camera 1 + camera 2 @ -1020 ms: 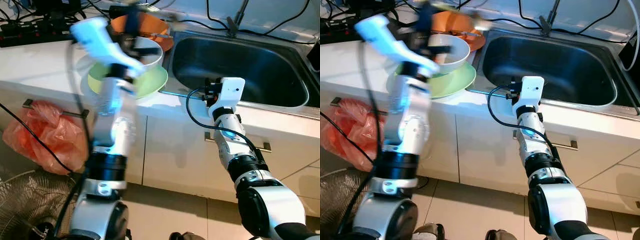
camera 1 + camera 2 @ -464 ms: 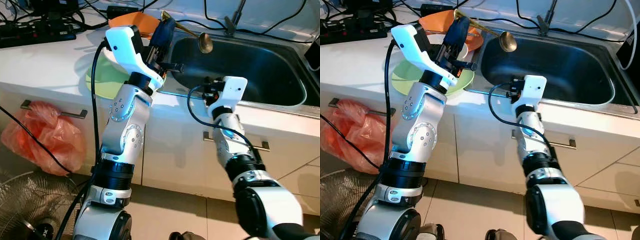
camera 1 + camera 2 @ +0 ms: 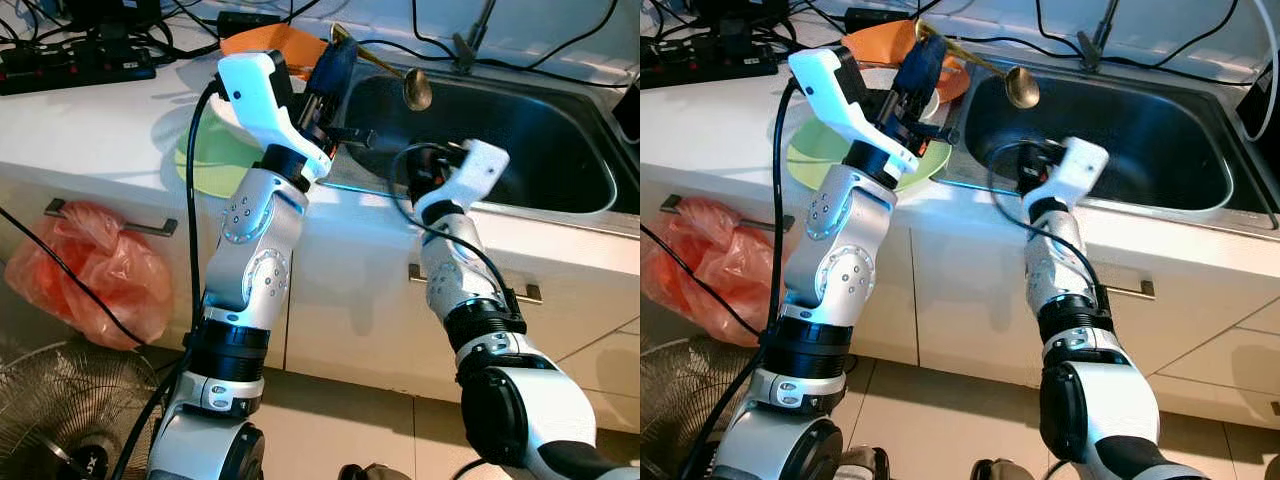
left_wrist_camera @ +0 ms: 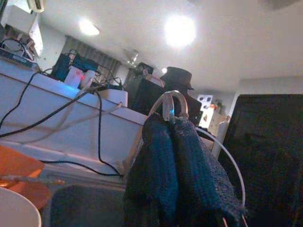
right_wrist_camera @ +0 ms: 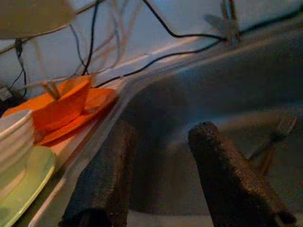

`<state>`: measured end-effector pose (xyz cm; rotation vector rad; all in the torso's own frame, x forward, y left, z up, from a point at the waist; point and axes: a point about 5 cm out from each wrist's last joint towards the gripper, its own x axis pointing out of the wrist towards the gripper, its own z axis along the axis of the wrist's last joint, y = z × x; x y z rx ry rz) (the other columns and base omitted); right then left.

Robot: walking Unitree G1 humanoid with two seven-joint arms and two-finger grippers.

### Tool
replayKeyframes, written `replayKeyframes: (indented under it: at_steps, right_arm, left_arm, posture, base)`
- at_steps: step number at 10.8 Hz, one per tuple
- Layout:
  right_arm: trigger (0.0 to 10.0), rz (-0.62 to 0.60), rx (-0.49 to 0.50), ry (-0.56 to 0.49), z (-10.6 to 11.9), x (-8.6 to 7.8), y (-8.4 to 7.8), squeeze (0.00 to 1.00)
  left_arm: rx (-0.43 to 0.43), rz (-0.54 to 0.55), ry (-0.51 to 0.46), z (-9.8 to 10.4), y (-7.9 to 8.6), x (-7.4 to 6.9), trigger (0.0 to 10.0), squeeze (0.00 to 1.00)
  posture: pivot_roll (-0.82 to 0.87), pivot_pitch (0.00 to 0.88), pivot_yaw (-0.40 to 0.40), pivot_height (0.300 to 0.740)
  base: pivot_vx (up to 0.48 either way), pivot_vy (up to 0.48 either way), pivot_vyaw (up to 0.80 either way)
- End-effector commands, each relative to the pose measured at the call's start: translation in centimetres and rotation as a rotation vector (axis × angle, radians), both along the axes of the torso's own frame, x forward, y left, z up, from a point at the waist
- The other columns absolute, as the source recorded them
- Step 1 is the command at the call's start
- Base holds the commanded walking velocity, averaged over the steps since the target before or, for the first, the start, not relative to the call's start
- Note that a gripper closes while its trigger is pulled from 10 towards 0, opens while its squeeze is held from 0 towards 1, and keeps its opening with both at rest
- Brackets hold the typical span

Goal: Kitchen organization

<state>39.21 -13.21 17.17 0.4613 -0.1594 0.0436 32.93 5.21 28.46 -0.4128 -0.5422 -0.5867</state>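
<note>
My left gripper [image 3: 333, 62] is raised over the counter's edge beside the sink [image 3: 560, 190] and is shut on a golden ladle [image 3: 415, 90]. The ladle's bowl hangs over the sink's left end, and its handle tip sticks up behind the fingers [image 4: 161, 165]. My right gripper [image 3: 418, 168] hovers at the sink's front rim, pointing into the basin, open and empty, as its pads [image 5: 222, 165] show. Behind the left arm, white bowls [image 5: 14, 137] are stacked on a green plate [image 3: 205, 160], with an orange bowl [image 3: 270, 42] on an orange plate farther back.
A faucet [image 3: 470, 45] stands behind the sink. Cables and a power strip [image 3: 80, 60] run along the back of the white counter [image 3: 90, 120]. A red plastic bag [image 3: 90, 280] hangs from a cabinet handle, and a floor fan [image 3: 50, 410] stands below it.
The left arm swung the ladle from above the bowls toward the sink and now holds nearly still. The right gripper has tipped up and turned toward the basin.
</note>
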Motion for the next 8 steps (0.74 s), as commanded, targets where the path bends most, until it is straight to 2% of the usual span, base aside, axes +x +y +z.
replayKeyframes:
  at_steps: [1,2,3,4,7,8]
  right_arm:
    - [10.0,0.006,0.011,-0.042,1.3,0.2,-0.1,0.0]
    - [10.0,0.022,-0.205,-0.123,1.8,-0.2,0.5,0.0]
    - [10.0,0.028,-0.325,-0.173,2.2,-0.4,1.0,0.0]
    - [10.0,0.048,-0.496,-0.255,2.7,-0.9,1.9,0.0]
    - [10.0,0.053,-0.52,-0.268,2.8,-0.9,2.0,0.0]
    - [10.0,0.008,-0.667,-0.322,3.1,-1.2,2.0,0.0]
  left_arm:
    - [0.007,-0.012,-0.013,0.2,-0.3,-0.3,10.0,0.0]
    - [0.012,-0.008,-0.012,0.1,-0.2,-0.3,10.0,0.0]
    - [0.015,-0.009,-0.011,0.1,-0.3,-0.3,10.0,0.0]
    - [0.018,-0.01,-0.009,0.1,-0.3,-0.3,10.0,0.0]
    - [0.018,-0.011,-0.008,0.1,-0.3,-0.3,10.0,0.0]
    - [0.038,-0.012,0.003,-0.1,-0.5,-0.3,10.0,0.0]
  posture:
    - [0.09,0.088,-0.07,0.74]
    - [0.09,0.087,-0.07,0.74]
    - [0.09,0.087,-0.07,0.74]
    - [0.09,0.086,-0.07,0.74]
    - [0.09,0.086,-0.07,0.74]
    - [0.1,0.082,-0.073,0.74]
  base:
    - [0.0,0.0,0.0]
    - [0.0,0.0,0.0]
    - [0.0,0.0,0.0]
    - [0.0,0.0,0.0]
    - [0.0,0.0,0.0]
    - [0.0,0.0,0.0]
